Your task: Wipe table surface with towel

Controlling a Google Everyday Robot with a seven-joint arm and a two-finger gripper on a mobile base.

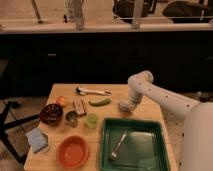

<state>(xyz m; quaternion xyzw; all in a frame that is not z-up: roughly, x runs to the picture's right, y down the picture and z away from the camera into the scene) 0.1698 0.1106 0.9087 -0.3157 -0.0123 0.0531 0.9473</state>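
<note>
Zero wiping evident: claw [125,106] sits low on worktop [112,112] beside green tray [132,121], grip unreadable; bluish towel [38,140] lies apart, untouched.

The robot's single white arm [165,97] is reaching in from the near right side of the green tray [150,121], where the pale bulk of the robot's body [197,137] is standing beside the tray's right edge. The long forearm is slanting up and away from the body, passing beyond the tray's far right corner. It is bending sharply at a rounded joint [140,80] that is sitting high behind the tray's far edge. From this joint the last short link is dropping steeply downward. The gripper [126,106] is hanging low, just beyond the tray's far edge and near the middle of that edge, and it is pointing down and slightly away from the body.
</note>
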